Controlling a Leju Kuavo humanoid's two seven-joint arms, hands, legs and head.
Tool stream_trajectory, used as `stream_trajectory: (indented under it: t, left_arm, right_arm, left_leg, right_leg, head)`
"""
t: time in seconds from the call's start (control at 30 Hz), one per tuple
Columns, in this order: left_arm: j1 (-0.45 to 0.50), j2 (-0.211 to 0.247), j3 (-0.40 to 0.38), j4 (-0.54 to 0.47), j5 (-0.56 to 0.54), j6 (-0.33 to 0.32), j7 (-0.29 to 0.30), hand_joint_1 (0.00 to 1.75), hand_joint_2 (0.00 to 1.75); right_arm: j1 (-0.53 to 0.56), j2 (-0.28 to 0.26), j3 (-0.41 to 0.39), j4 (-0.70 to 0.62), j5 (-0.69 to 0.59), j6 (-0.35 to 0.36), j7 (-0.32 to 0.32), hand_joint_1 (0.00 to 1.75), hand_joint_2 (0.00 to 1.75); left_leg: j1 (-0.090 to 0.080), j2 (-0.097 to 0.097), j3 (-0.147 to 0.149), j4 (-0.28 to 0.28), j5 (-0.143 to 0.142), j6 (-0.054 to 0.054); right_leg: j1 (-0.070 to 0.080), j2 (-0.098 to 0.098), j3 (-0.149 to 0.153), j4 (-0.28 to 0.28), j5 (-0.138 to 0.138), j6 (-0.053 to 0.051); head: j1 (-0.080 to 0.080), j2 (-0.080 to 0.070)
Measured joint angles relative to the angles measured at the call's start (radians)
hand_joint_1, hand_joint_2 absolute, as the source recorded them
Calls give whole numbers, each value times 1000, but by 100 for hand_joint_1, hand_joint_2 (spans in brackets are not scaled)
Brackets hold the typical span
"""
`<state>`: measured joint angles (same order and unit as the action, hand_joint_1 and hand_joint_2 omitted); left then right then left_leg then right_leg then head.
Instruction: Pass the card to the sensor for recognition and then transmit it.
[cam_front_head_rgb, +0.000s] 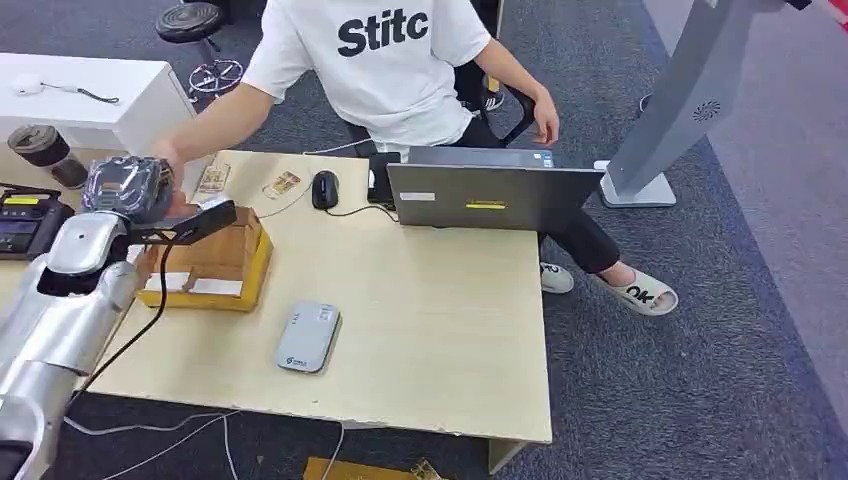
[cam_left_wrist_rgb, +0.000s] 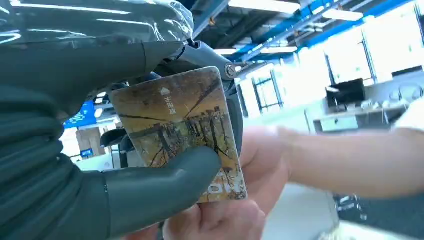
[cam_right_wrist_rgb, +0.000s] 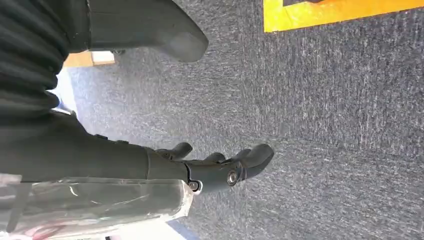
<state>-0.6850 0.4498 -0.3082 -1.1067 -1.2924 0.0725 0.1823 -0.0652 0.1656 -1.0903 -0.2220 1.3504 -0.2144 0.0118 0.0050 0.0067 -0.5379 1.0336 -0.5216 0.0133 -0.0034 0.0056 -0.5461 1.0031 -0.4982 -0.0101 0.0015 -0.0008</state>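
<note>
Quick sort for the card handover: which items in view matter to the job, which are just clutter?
Job:
- card, pinched by the left robot hand
- person's hand touching the card
- white card sensor on the table

Lying about:
- laptop
- mouse
- cardboard box
- two spare cards
- right robot hand, empty, over carpet

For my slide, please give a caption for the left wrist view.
Left hand pinches the card while a person's hand takes hold of it.
</note>
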Motion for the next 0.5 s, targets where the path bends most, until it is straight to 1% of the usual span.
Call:
stream_trajectory:
  t: [0.1,0.2,0.23,0.27,0.4,0.5]
  left_arm:
    - [-64,-1,-5,26,-14,14,12,175,175]
    - [-113,-4,-7,51,-47,49,25,175,175]
    - [-128,-5,-7,59,-50,54,27,159,175]
    - [-144,-5,-8,70,-50,56,27,0,175]
    - [-165,-9,-7,97,-27,80,26,0,175]
    - [-162,-12,-7,107,-18,150,37,0,175]
  right_arm:
    - [-1,0,0,0,1,0,0,0,175]
    - [-1,0,0,0,2,-1,-1,0,175]
    - [-1,0,0,0,2,-3,-1,0,175]
    - [-2,0,0,0,2,-5,-1,0,175]
    - [-3,0,0,0,3,-5,3,0,175]
    - [-3,0,0,0,8,-4,3,0,175]
  left_leg:
    - [0,0,0,0,0,0]
    - [0,0,0,0,0,0]
    - [0,0,0,0,0,0]
    - [0,0,0,0,0,0]
    - [0,0,0,0,0,0]
    - [0,0,0,0,0,0]
  right_leg:
    - [0,0,0,0,0,0]
    - [0,0,0,0,0,0]
    - [0,0,0,0,0,0]
    - [0,0,0,0,0,0]
    - [0,0,0,0,0,0]
    - [0,0,0,0,0,0]
  head:
    - [2,0]
    - [2,0]
    - [2,0]
    - [2,0]
    - [2,0]
    - [2,0]
